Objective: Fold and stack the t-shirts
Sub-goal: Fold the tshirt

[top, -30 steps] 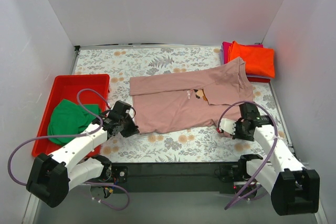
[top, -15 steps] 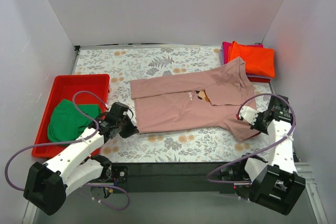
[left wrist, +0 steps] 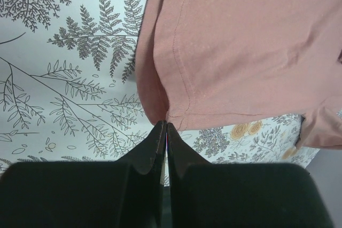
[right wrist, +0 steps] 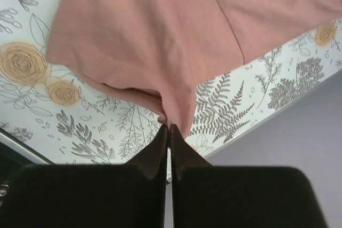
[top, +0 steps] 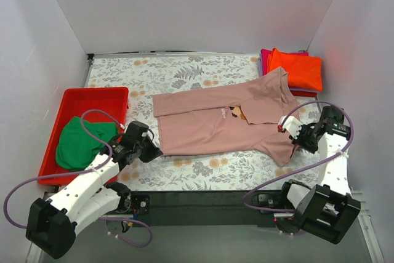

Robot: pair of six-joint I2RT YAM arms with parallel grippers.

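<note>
The dusty-pink t-shirt [top: 215, 118] lies spread across the middle of the table, chest print up. My left gripper [top: 154, 149] is shut on its near-left hem corner, which also shows in the left wrist view [left wrist: 176, 111]. My right gripper [top: 295, 143] is shut on the near-right sleeve edge [right wrist: 176, 116]. The green t-shirt [top: 80, 140] lies bunched in the red tray [top: 92, 97]. The folded orange t-shirt [top: 297, 69] lies on the folded magenta one [top: 265, 60] at the far right corner.
The floral table cover [top: 184, 72] is bounded by white walls on the left, right and far sides. The red tray stands at the left edge. The folded stack sits by the right wall. The table's near edge runs on the near side of both grippers.
My right arm has swung out to the right, dragging the sleeve edge and pulling the pink shirt flatter. My left gripper keeps its hold on the hem corner and has stayed in place.
</note>
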